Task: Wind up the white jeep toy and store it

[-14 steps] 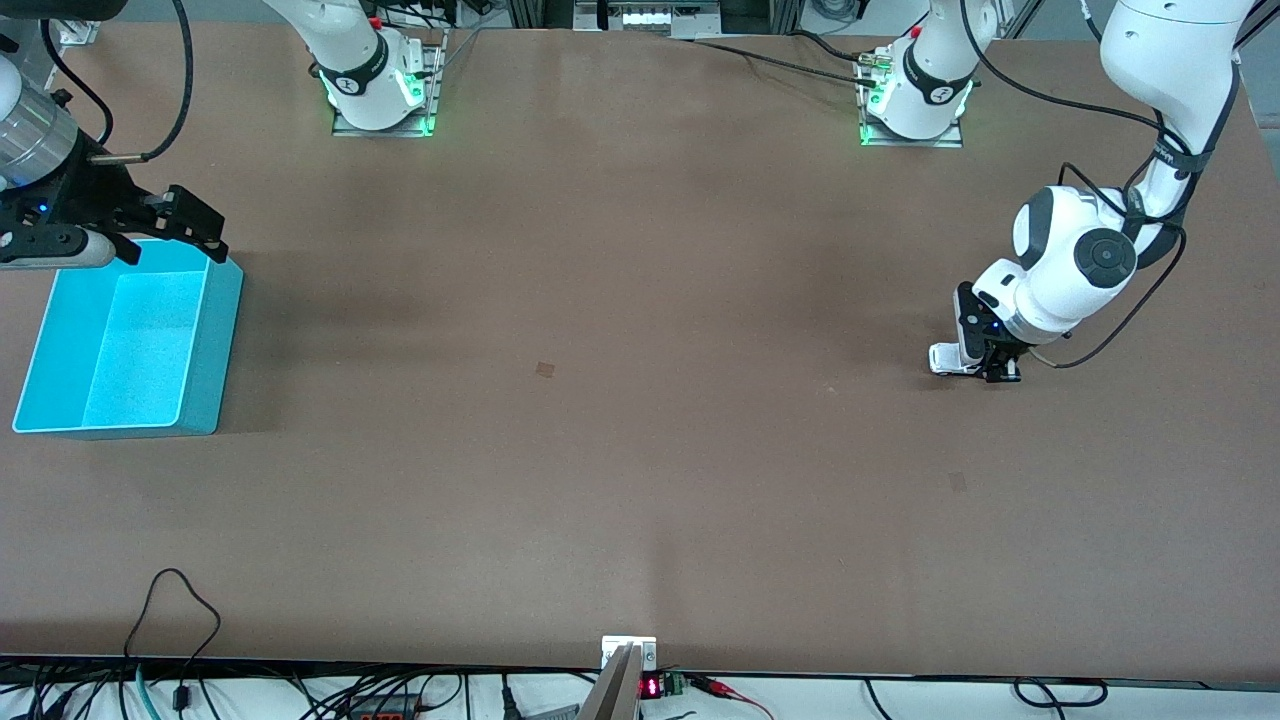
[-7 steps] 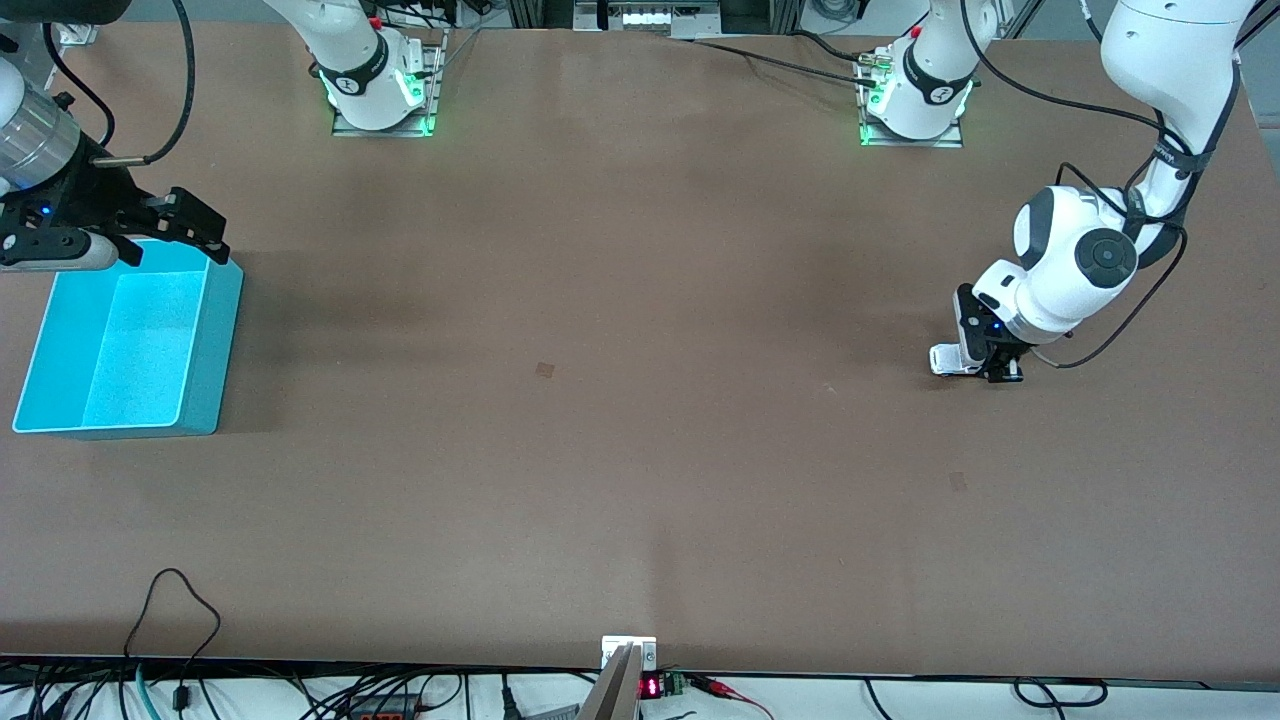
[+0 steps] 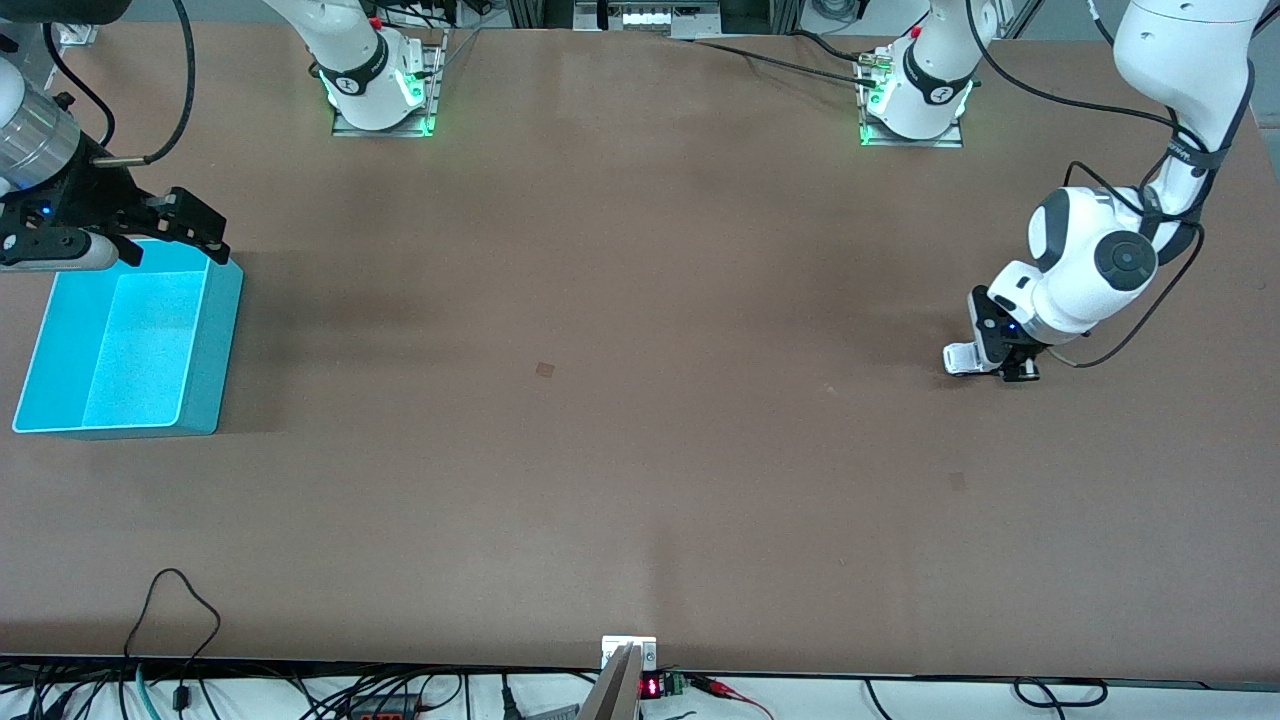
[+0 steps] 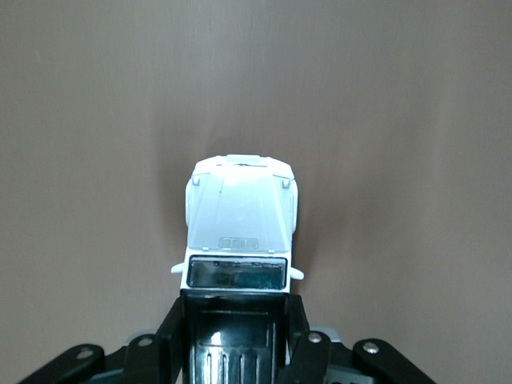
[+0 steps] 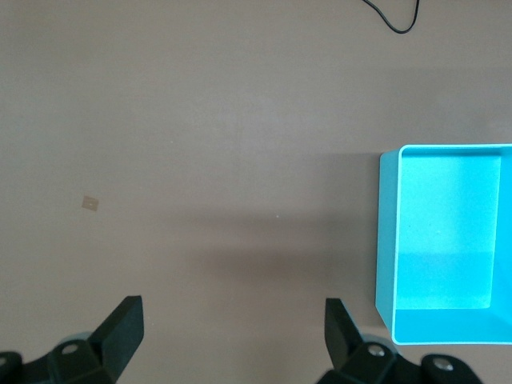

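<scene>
The white jeep toy [image 4: 238,232] has a white hood and a black rear roof. It sits on the brown table at the left arm's end, a white bit showing under the hand in the front view [image 3: 962,358]. My left gripper [image 3: 1000,365] [image 4: 236,320] is down at table level, shut on the jeep's black rear, fingers [image 4: 170,336] on both sides. My right gripper [image 3: 165,235] [image 5: 234,316] is open and empty, up in the air over the table beside the blue bin.
An open, empty blue bin [image 3: 215,330] [image 5: 386,232] stands at the right arm's end of the table. A black cable [image 3: 175,600] loops onto the table's near edge. Small marks [image 3: 545,369] dot the tabletop.
My left gripper has slid with the jeep along the table, toward the left arm's end. The right arm has not moved.
</scene>
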`<control>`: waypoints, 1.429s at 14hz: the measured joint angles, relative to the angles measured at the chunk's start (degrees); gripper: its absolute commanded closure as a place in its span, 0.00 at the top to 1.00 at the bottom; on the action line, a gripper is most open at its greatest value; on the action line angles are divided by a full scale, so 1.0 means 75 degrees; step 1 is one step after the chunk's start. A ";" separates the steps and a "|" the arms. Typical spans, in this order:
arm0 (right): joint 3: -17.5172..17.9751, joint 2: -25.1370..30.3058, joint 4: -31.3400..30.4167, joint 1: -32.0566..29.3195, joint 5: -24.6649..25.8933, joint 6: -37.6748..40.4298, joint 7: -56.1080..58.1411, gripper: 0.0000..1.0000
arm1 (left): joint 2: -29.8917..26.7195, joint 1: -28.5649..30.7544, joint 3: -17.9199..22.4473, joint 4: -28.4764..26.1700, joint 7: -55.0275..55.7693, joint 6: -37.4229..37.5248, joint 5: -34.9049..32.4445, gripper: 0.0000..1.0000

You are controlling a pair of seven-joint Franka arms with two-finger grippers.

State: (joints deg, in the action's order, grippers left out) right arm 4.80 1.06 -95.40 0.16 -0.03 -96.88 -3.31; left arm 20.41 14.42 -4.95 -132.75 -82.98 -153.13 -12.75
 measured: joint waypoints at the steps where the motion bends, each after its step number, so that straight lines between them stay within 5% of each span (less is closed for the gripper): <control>1: 0.0000 0.0000 0.0000 0.0000 0.0000 0.0000 0.0000 1.00 | 0.0026 0.0197 0.0005 0.0048 -0.0115 0.0025 -0.0118 0.09; 15: 0.0002 0.0000 0.0000 0.0000 0.0000 0.0000 0.0000 1.00 | 0.0404 0.1596 0.0024 0.0651 -0.2152 0.0081 -0.0150 0.13; 16: 0.0002 0.0000 0.0000 0.0000 0.0000 0.0000 0.0000 1.00 | 0.0414 0.1621 0.0025 0.0669 -0.2173 0.0081 -0.0150 0.30; 17: 0.0002 0.0000 0.0000 0.0000 0.0000 0.0000 0.0000 1.00 | 0.0420 0.1636 0.0025 0.0681 -0.2184 0.0084 -0.0150 0.99; 20: 0.0002 0.0000 0.0000 0.0000 0.0000 0.0000 0.0000 1.00 | 0.0562 0.1658 0.0026 0.0690 -0.2207 0.0130 -0.0162 1.00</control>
State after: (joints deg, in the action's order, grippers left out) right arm 4.81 1.06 -95.39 0.17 -0.04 -96.88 -3.31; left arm 24.63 26.86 -4.76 -127.58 -99.53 -152.15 -13.97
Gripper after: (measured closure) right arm 0.000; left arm 0.317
